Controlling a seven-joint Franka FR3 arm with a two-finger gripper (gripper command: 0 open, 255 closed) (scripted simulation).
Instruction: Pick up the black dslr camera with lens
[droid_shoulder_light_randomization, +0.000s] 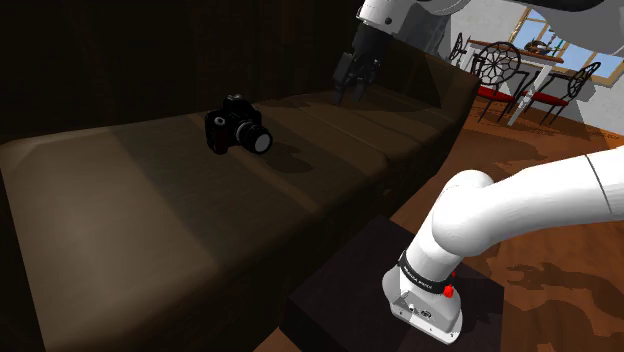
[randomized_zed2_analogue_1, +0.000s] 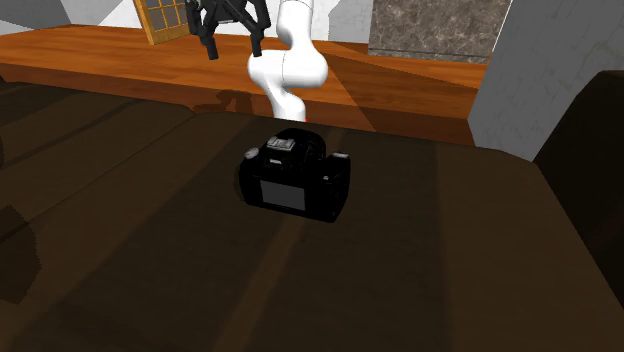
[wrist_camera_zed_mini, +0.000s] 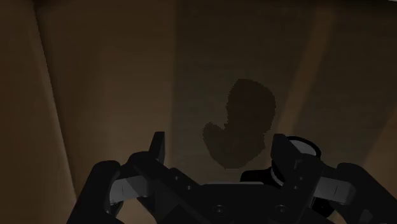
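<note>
While the jaws hang spread wide, the camera (droid_shoulder_light_randomization: 238, 128) rests on what seems a sofa (droid_shoulder_light_randomization: 120, 200)

The camera (droid_shoulder_light_randomization: 238, 128) sits on the sofa (droid_shoulder_light_randomization: 120, 200) seat, nearer its back edge than its front. The hand (droid_shoulder_light_randomization: 352, 97) hangs above the seat, apart from the camera, on the shoulder view's right. The stand (droid_shoulder_light_randomization: 330, 290) is before the front edge.
</note>
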